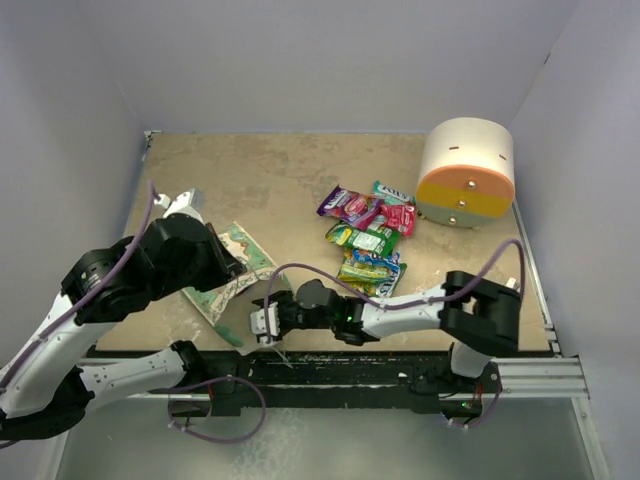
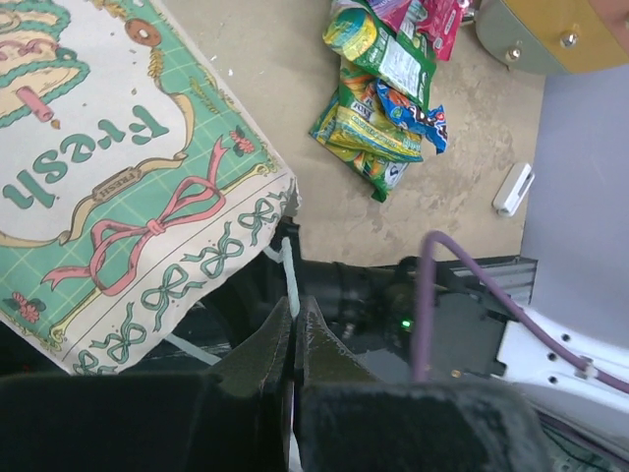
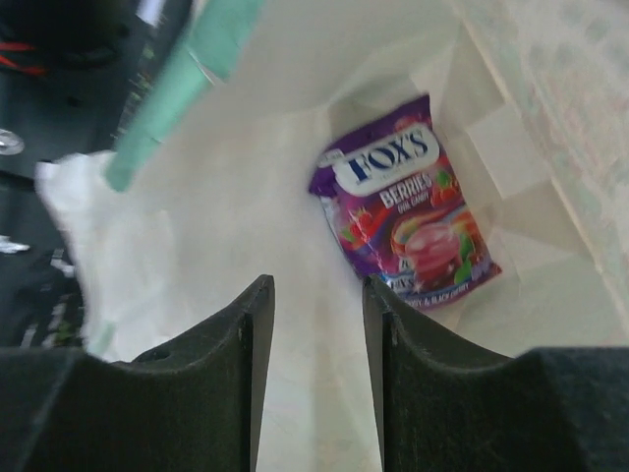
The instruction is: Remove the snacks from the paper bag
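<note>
Paper bag [image 1: 245,255] hides purple packet [image 3: 408,216] (right wrist only); right tool [image 3: 316,290] released, left tool [image 2: 295,324] grasping handle [image 2: 288,270].

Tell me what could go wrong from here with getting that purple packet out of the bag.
1. The purple packet lies flat against the white inner wall of the paper bag. The open jaws of the right gripper may pinch paper along with it and drag the bag.
2. The left gripper is shut only on the thin string handle. A tug could slip or tear it, letting the mouth collapse.
</note>
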You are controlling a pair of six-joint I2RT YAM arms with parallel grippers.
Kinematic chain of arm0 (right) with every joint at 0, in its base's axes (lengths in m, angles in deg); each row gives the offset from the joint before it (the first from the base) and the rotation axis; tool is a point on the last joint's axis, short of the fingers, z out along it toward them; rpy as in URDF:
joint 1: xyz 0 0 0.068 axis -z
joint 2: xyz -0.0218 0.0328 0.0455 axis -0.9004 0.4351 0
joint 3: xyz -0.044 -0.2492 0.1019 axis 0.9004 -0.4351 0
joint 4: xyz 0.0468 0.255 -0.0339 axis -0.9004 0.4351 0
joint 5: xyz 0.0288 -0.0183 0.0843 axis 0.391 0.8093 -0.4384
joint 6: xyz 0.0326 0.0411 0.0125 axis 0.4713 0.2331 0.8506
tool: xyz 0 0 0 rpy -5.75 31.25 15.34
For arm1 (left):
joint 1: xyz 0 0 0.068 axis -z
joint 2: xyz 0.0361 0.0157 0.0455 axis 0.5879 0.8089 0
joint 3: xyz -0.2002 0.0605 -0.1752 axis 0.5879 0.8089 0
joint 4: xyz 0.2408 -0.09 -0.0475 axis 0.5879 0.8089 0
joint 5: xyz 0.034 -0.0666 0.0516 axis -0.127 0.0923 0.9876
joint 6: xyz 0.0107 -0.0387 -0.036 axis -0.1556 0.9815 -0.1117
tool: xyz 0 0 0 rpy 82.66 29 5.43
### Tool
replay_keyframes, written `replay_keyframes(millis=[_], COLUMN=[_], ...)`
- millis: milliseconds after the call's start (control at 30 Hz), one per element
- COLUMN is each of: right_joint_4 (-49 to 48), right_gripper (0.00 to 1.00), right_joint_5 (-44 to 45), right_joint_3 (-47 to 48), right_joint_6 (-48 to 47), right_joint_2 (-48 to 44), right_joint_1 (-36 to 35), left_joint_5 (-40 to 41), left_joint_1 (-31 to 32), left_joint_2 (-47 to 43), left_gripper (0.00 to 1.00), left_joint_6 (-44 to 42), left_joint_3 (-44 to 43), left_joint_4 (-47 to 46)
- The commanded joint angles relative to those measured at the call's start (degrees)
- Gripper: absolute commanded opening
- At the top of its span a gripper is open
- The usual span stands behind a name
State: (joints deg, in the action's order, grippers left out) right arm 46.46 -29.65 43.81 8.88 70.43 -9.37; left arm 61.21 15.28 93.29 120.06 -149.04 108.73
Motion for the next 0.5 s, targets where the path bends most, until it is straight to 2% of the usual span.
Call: replay_keyframes(millis=[0, 133, 333, 467], right_joint_4=[-14.45, -24.95, -34.93, -38.18], right_gripper=[0.44, 0.44, 0.47, 0.52], right_joint_5=[8.86, 10.74, 15.29, 12.14], right_joint_3=[3.56, 3.69, 7.19, 8.05], right_joint_6=[0.77, -0.54, -0.82, -0.13], right_joint_2=[6.35, 13.15, 22.98, 27.17], right_joint_1=[-0.12, -0.07, 0.45, 1.54], left_joint_5=[-2.13, -4.13, -7.79, -8.07], left_joint_1=[0.11, 0.11, 0.13, 0.11], left_joint_2=[3.03, 3.79, 3.73, 4.99], left_gripper=[0.0, 0.0, 0.0, 0.0], left_joint_6=[-9.43, -13.96, -19.81, -22.72], left_joint_3=[-5.45, -6.34, -4.92, -6.42], left_joint_4=[-2.53, -3.26, -6.64, -4.55])
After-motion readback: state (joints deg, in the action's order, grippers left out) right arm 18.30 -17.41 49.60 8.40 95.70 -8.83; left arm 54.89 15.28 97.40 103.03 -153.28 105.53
